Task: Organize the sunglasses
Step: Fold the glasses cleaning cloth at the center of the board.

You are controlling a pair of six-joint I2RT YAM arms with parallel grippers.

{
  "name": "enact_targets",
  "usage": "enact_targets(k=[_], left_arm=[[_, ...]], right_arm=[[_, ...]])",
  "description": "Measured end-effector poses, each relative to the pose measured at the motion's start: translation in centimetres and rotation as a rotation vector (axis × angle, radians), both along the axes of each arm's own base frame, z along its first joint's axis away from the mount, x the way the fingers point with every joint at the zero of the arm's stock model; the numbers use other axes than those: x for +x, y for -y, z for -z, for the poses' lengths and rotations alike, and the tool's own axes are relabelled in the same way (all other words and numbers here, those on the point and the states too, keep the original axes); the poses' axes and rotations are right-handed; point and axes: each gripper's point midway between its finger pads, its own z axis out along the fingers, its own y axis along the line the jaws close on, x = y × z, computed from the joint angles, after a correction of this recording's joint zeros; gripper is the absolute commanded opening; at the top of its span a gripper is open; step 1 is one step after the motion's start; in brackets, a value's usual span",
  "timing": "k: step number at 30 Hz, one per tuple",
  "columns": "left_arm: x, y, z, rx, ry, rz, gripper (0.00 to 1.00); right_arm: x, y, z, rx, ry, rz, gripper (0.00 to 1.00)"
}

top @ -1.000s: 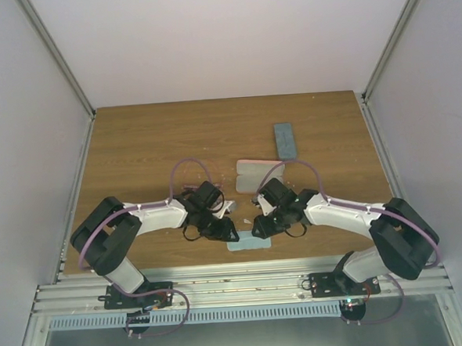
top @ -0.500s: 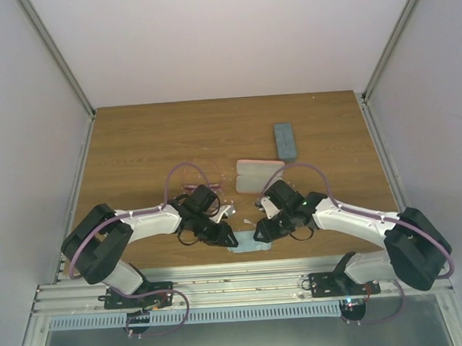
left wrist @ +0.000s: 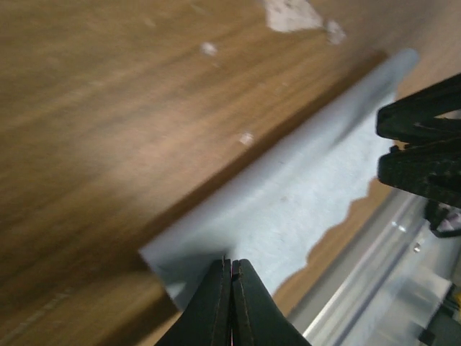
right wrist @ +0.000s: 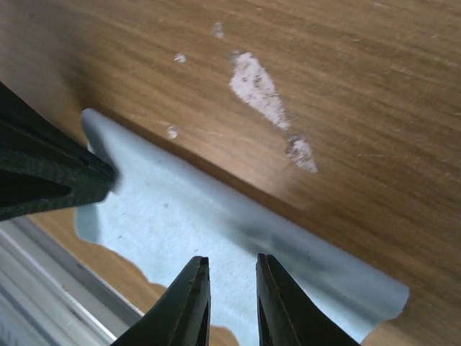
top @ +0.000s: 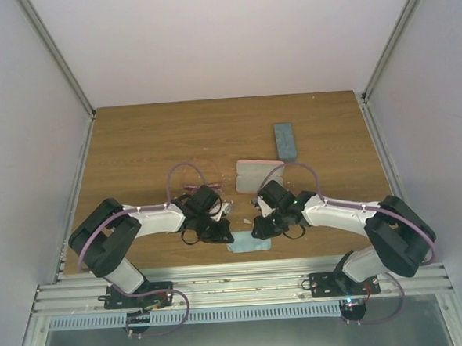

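The left gripper (left wrist: pixel 230 264) was pinched shut on the left end of the light blue cloth (left wrist: pixel 302 209). The right gripper (right wrist: pixel 230 259) hovered over it, slightly open and empty. The pink sunglasses (top: pixel 191 189) lay just beyond the left arm on the bench (top: pixel 135 147).

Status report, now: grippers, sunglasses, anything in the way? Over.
Left gripper shut on light blue cloth, at its edge. Right gripper open, low over same cloth. Sunglasses not clearly seen; neither gripper holds them.
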Motion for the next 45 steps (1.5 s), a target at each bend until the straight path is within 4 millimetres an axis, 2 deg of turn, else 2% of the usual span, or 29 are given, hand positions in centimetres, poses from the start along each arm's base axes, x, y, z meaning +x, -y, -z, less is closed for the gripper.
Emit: enact_targets(k=[5,10,13,15,18,21,23,26,31,35,38,45], left_arm=[[1.7,-0.6,0.6,0.077,0.042,-0.075,0.03],[3.2,-0.8,0.6,0.118,0.082,-0.137,0.02],[3.9,-0.9,0.5,0.137,0.113,-0.153,0.03],[4.1,-1.1,0.1,0.142,0.139,-0.153,0.05],[4.4,-0.6,-1.5,0.098,0.186,-0.138,0.05],[4.8,0.3,-2.8,0.046,0.210,-0.124,0.04],[5.0,0.8,-3.0,0.025,0.213,-0.118,0.04],[5.0,1.1,-2.1,0.031,0.196,-0.112,0.03],[4.9,0.9,-0.5,0.067,0.157,-0.119,0.03],[4.9,0.5,0.5,0.098,0.144,-0.134,0.02],[5.3,0.5,0.5,0.108,0.145,-0.156,0.02],[5.5,0.3,0.5,0.126,0.137,-0.198,0.02]], right_arm=[[0.9,0.9,1.5,-0.072,0.013,0.052,0.19],[2.4,1.8,1.6,-0.124,0.059,0.118,0.21],[3.5,3.0,1.5,-0.193,0.101,0.171,0.27],[4.1,4.0,1.3,-0.252,0.128,0.204,0.32],[4.8,4.6,0.4,-0.285,0.164,0.227,0.34],[5.1,3.5,-1.2,-0.238,0.193,0.214,0.33],[5.0,2.4,-1.8,-0.189,0.194,0.194,0.32],[4.3,0.7,-1.8,-0.134,0.173,0.154,0.28],[3.5,-0.9,-0.7,-0.100,0.123,0.113,0.27],[3.2,-1.1,0.6,-0.116,0.093,0.102,0.27],[3.1,-0.7,1.4,-0.147,0.079,0.112,0.27],[4.0,-0.3,1.5,-0.196,0.112,0.139,0.27]])
